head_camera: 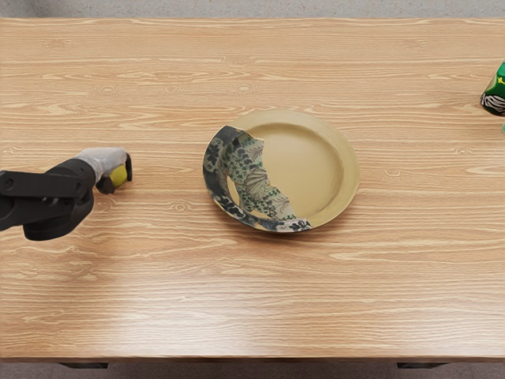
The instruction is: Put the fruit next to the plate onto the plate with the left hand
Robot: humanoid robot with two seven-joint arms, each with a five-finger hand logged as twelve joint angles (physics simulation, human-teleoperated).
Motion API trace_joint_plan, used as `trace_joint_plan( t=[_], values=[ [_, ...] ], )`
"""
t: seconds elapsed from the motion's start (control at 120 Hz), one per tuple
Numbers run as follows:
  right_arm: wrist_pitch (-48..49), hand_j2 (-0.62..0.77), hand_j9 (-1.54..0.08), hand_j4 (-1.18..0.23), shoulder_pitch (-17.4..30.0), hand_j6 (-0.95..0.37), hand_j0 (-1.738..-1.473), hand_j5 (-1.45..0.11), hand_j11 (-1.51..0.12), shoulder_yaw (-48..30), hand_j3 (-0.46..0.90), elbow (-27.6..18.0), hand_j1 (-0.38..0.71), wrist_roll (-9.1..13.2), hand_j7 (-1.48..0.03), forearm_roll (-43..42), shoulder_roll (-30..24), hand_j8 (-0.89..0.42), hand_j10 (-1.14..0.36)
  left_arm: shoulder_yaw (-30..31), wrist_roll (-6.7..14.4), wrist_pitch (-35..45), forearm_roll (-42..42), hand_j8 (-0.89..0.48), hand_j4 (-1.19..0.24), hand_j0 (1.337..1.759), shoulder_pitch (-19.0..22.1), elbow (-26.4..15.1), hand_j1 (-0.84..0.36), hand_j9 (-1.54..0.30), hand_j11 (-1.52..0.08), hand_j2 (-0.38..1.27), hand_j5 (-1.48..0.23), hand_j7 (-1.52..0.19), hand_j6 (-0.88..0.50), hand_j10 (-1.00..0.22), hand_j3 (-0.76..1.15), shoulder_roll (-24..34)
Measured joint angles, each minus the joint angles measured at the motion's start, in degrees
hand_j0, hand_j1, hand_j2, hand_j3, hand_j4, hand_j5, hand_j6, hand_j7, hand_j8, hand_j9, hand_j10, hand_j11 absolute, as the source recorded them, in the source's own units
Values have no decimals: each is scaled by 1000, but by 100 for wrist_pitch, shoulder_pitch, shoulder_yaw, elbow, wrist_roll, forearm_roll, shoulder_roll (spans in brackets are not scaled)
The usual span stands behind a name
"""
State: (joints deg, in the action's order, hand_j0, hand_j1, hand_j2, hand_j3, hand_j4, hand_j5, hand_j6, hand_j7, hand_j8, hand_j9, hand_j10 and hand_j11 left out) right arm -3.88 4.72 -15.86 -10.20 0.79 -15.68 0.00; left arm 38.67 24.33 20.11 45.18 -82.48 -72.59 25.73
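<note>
Table (252, 300): wood grain, fills almost the whole head view. Plate (309, 162) sits near the middle, tan, with a dark green leafy pattern across its left part; nothing lies on it. Left arm (38, 201), black, comes in from the left edge and ends well apart from the plate. Left hand (101, 161), grey, is curled around a small yellow fruit (119, 176), which shows only partly between the fingers, low over the table left of the plate. Can't tell whether it touches the wood. Green and black object (495, 88) is cut off at the right edge.
</note>
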Motion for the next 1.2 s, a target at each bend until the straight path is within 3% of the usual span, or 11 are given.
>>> trace_joint_plan(
  t=[0.033, 0.042, 0.083, 0.217, 0.342, 0.658, 0.842, 1.2],
  values=[
    [0, -7, -46, -36, -1, -36, -1658, -47, -46, -1, 0, 0, -306, 0, -46, 1, 0, -36, -36, -11, -15, -12, -17, -121, -499, 1656, -35, -5, -405, -1180, -1205, 53, -1117, -1001, -192, -575, 177, 16],
    [1, -7, -46, -36, 0, -36, -1658, -46, -46, -1, 0, 0, -306, 0, -46, 1, 0, -36, -36, -13, -19, -14, -23, -126, -507, 1656, -49, -6, -390, -1180, -1203, 142, -1114, -1005, -200, -582, 170, 18],
    [0, -7, -46, -36, 0, -36, -1658, -46, -46, 0, 0, 0, -306, 0, -46, 2, 0, -36, -36, -22, -34, -22, -47, -159, -559, 1654, -114, -11, -378, -1179, -1198, 212, -1108, -1028, -248, -654, 138, 42],
    [0, -7, -46, -36, 0, -36, -1658, -46, -46, 1, 0, 0, -306, 0, -46, 1, 0, -36, -36, -39, -60, -42, -215, -288, -684, 1652, -330, -26, -333, -1192, -1188, 319, -1117, -1091, -322, -810, 72, 81],
    [1, -7, -46, -36, 0, -36, -1658, -46, -46, 0, 0, -1, -306, 0, -46, 1, 0, -36, -36, -114, -71, -249, -534, -266, -647, 1650, -650, -62, -369, -1197, -1184, 401, -1144, -1134, -275, -795, 39, 134],
    [0, -7, -46, -36, 1, -36, -1658, -46, -46, -1, 0, -1, -306, 0, -46, 0, 0, -36, -36, -536, -89, -1302, -1551, -270, -626, 1650, -1517, -214, -359, -1192, -1176, 391, -1175, -1171, -256, -796, 8, 129],
    [0, -7, -46, -36, 1, -36, -1658, -46, -46, 1, 0, -2, -306, 0, -46, 1, 0, -36, -36, -709, -92, -1527, -2003, -275, -619, 1651, -1906, -446, -347, -1187, -1176, 360, -1196, -1179, -251, -792, 3, -16],
    [0, -7, -47, -36, 2, -36, -1658, -47, -47, 1, 0, 0, -306, 0, -47, 1, 0, -36, -36, -877, -91, -1508, -2564, -303, -646, 1652, -2475, -579, -309, -1186, -1179, 296, -1186, -1179, -281, -828, 1, -1131]
  ],
)
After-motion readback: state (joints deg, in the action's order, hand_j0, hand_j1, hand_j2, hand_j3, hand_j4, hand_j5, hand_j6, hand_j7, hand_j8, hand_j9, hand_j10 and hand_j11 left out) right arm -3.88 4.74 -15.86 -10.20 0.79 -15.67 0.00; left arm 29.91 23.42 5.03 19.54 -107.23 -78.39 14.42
